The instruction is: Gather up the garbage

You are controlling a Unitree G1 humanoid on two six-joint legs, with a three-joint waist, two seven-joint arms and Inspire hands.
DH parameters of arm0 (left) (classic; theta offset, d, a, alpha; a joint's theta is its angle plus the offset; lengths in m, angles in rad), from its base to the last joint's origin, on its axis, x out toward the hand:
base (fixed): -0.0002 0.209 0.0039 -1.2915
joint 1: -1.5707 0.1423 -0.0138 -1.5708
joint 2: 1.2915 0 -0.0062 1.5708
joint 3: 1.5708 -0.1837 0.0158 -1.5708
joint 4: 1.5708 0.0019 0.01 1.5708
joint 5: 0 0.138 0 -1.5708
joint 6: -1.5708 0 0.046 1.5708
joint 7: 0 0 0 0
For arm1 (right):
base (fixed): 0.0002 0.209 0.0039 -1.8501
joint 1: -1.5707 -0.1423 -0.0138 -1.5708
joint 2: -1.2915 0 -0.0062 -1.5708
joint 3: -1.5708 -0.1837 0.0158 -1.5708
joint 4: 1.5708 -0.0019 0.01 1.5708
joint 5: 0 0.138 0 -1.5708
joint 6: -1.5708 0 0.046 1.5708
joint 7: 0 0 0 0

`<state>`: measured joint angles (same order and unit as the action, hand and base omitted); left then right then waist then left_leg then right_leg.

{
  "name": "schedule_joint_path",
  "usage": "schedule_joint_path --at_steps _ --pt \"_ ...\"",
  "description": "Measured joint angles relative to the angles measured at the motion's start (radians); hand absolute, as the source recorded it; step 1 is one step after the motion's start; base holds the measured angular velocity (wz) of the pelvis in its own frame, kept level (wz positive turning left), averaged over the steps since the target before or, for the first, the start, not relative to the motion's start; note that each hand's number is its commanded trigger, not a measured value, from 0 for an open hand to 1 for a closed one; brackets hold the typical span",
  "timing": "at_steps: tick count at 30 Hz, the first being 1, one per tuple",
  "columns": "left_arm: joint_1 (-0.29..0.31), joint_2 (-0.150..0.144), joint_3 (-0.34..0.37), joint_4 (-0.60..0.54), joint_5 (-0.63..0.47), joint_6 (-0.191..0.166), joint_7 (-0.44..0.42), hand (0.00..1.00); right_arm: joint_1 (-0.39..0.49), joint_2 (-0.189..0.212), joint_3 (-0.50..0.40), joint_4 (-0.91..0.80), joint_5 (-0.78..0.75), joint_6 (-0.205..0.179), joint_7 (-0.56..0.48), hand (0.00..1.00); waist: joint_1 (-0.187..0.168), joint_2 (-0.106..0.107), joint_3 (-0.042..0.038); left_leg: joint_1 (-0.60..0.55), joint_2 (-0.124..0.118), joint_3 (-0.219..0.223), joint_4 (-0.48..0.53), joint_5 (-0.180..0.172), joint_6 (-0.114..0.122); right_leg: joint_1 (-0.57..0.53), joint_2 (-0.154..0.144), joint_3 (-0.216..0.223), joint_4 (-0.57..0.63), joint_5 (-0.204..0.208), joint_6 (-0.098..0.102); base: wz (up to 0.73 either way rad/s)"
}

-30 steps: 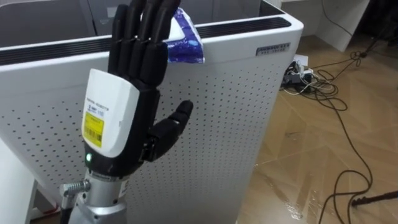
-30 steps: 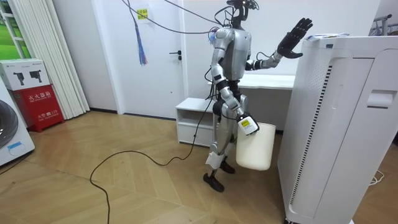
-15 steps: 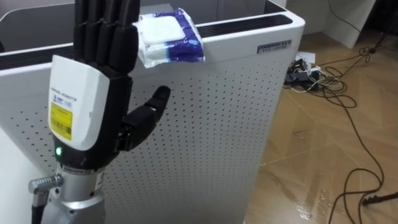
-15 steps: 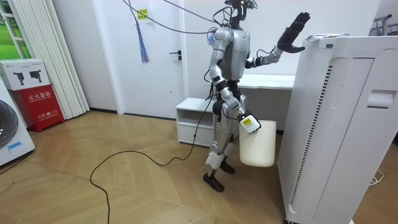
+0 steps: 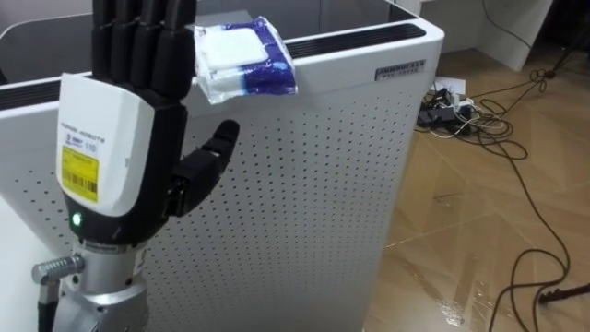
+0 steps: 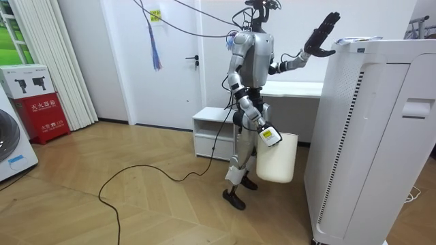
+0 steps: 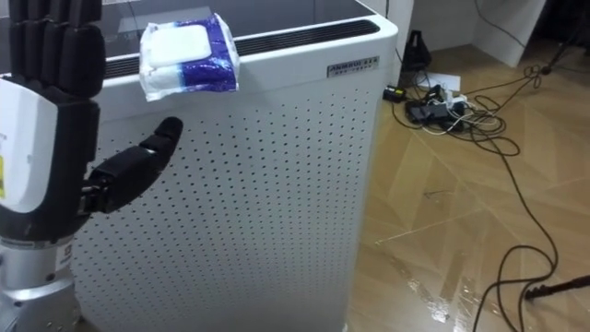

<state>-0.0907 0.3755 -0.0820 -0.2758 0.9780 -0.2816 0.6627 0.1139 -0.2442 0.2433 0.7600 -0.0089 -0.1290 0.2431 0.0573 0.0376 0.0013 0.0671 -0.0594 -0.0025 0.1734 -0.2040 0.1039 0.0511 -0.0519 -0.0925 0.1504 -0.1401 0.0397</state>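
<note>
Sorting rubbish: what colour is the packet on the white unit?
Packet: blue and white, best in right eye view.

No print is legible, neither the yellow label (image 5: 79, 164) on the left hand (image 5: 138, 120) nor the small plate (image 5: 400, 70) on the white cabinet (image 5: 304, 184).

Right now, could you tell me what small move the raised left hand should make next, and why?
Probably shift the left hand toward the robot's right and over the blue-and-white packet, then curl the fingers round it. The hand is open and upright beside the packet, which lies ungrasped on top of the white perforated unit.
</note>
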Motion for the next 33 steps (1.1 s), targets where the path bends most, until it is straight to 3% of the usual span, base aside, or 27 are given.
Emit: schedule_joint_path --at_steps 5,7,12,17,18,19,20,26,33 --pt "0.000 0.011 -0.001 0.000 0.001 0.017 -0.034 0.00 0.001 -0.001 0.000 0.001 0.000 0.003 0.001 1.00 -0.002 0.011 0.0044 0.000 0.000 0.001 0.000 0.000 0.000 0.000 0.000 0.000 0.000 0.000 0.000 0.00" --pt "0.000 0.028 -0.011 0.000 -0.002 0.028 -0.045 0.00 0.001 -0.005 0.001 0.000 0.001 0.010 0.002 1.00 -0.002 0.019 0.0083 0.002 0.000 0.004 -0.002 0.000 0.000 0.000 0.001 0.002 0.000 0.000 0.000 0.00" --pt "0.000 0.072 -0.078 0.001 -0.003 0.044 -0.091 0.00 -0.003 -0.020 0.013 -0.003 0.000 0.036 0.001 1.00 -0.007 0.031 0.0090 0.008 0.000 0.018 -0.008 0.000 0.000 0.000 0.001 0.007 0.000 0.000 0.000 -0.06" --pt "0.000 0.074 -0.085 0.003 -0.002 0.057 -0.162 0.03 0.000 -0.033 0.012 -0.055 -0.001 0.037 0.000 1.00 -0.034 0.029 0.0102 0.008 0.000 0.021 -0.008 0.000 0.000 0.000 0.000 0.004 0.000 0.000 0.000 -0.01" --pt "0.000 0.074 -0.085 0.004 -0.002 0.059 -0.176 0.25 0.005 -0.036 0.012 -0.074 -0.001 0.038 -0.001 1.00 -0.038 0.028 0.0104 0.008 0.001 0.022 -0.008 0.000 0.000 0.000 0.000 0.004 0.000 0.000 0.001 0.00" --pt "0.000 0.074 -0.085 0.004 -0.002 0.061 -0.181 0.89 0.005 -0.036 0.011 -0.079 -0.001 0.038 -0.001 1.00 -0.040 0.028 0.0106 0.008 0.001 0.022 -0.008 0.000 0.000 0.000 0.000 0.004 0.000 0.000 0.001 0.00" --pt "0.000 0.074 -0.085 0.004 -0.002 0.064 -0.194 1.00 0.005 -0.036 0.009 -0.088 -0.001 0.038 -0.002 1.00 -0.045 0.028 0.0106 0.008 0.001 0.023 -0.008 0.000 0.000 0.000 0.001 0.004 0.000 0.000 0.001 0.00" --pt "0.000 0.073 -0.085 0.003 -0.002 0.090 -0.253 1.00 0.005 -0.032 0.009 -0.099 -0.001 0.046 0.002 1.00 -0.051 0.030 0.0096 0.007 0.001 0.020 -0.009 0.000 0.000 -0.001 0.001 0.002 0.001 0.000 0.001 0.01" --pt "-0.070 0.065 -0.076 -0.013 -0.002 0.129 -0.248 1.00 0.005 -0.034 0.009 -0.106 -0.003 0.067 0.004 1.00 -0.053 0.042 -0.0001 0.009 0.001 0.023 -0.011 0.000 0.000 -0.001 0.002 0.005 0.004 0.000 0.001 0.00"
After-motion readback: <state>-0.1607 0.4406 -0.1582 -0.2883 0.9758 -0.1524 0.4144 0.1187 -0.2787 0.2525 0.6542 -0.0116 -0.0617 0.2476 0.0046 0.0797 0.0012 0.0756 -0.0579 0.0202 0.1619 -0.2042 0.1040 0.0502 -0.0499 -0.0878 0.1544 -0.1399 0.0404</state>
